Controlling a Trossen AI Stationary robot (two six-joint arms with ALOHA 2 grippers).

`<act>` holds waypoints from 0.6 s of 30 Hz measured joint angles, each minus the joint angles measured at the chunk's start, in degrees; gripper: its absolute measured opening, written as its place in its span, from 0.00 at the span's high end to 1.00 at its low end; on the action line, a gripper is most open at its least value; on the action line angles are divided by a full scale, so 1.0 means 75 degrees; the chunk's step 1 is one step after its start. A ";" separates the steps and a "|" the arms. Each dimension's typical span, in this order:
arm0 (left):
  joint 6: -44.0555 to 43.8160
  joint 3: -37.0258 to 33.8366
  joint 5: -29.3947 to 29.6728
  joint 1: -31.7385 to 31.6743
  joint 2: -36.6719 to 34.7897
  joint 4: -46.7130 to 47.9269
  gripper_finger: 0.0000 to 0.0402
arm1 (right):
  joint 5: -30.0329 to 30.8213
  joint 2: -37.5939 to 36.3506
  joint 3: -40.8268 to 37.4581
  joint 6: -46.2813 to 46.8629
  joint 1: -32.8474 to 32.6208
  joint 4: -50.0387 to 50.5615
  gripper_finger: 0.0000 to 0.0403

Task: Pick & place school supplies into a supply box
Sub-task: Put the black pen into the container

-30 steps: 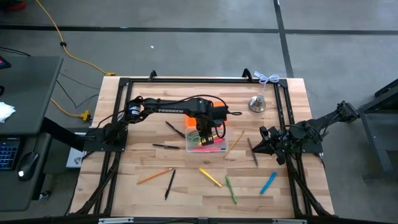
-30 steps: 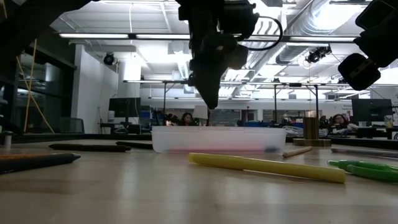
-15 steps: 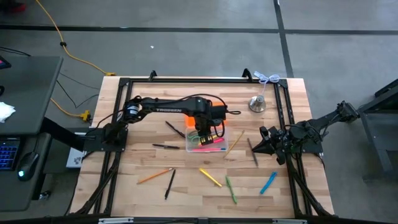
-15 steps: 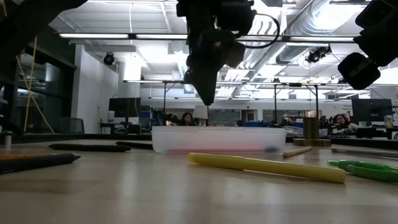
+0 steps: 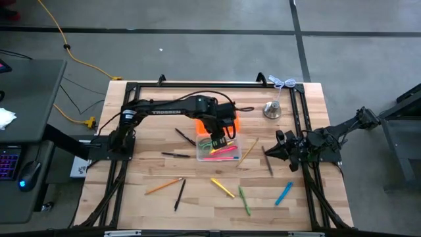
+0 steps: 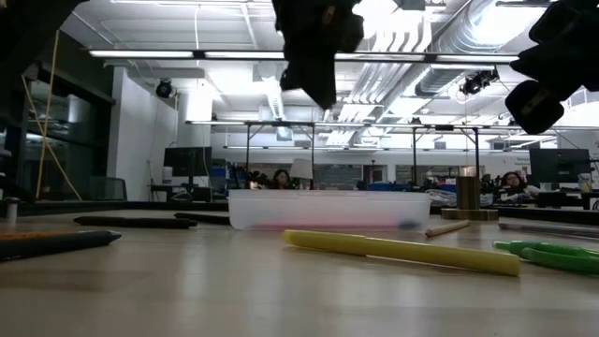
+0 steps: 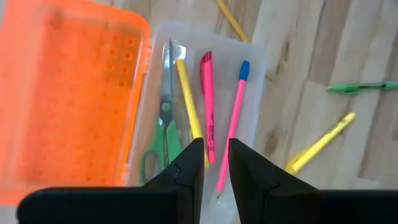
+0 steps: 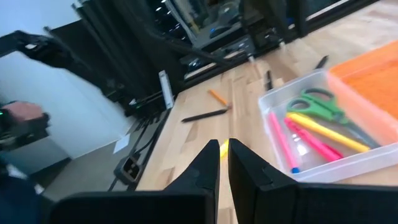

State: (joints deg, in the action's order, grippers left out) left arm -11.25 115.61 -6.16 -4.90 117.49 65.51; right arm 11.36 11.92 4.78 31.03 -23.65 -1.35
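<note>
The clear supply box (image 5: 227, 153) sits mid-table with its orange lid (image 7: 68, 99) swung open on the far side. Inside lie green-handled scissors (image 7: 161, 124), a yellow pen (image 7: 186, 93), a pink marker (image 7: 207, 93) and a pink pen with a blue cap (image 7: 236, 106). My left gripper (image 5: 216, 136) hangs above the box (image 6: 328, 210), holding nothing, its fingers only narrowly apart (image 7: 215, 155). My right gripper (image 5: 276, 150) waits near the table's right side, shut and empty (image 8: 224, 149). Several more pens lie loose on the wood.
Loose on the table are a yellow marker (image 5: 222, 187), green pen (image 5: 244, 201), blue marker (image 5: 283, 193), orange pencil (image 5: 164, 186), black pens (image 5: 179, 194) (image 5: 176, 155) and a pencil (image 5: 248, 151) by the box. A silver bell (image 5: 272, 110) stands far right.
My left gripper has risen straight up from just over the box's rim and now hangs well above it. The box and the supplies in it have stayed put. The right arm has moved slightly.
</note>
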 joint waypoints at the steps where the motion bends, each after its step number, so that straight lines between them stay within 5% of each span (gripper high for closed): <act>1: -0.0003 0.0000 0.0080 -0.0001 -0.0068 -0.0036 0.74 | 0.0069 -0.0003 0.0000 0.0000 0.0000 -0.0007 0.97; 18: -0.0204 -0.0021 0.0675 0.0002 -0.1135 0.0138 0.74 | 0.0239 0.0000 0.0000 0.0000 0.0001 -0.0026 0.97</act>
State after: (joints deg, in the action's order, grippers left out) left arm -12.78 115.46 -1.10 -4.89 108.98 66.55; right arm 13.15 11.92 4.78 31.03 -23.64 -1.54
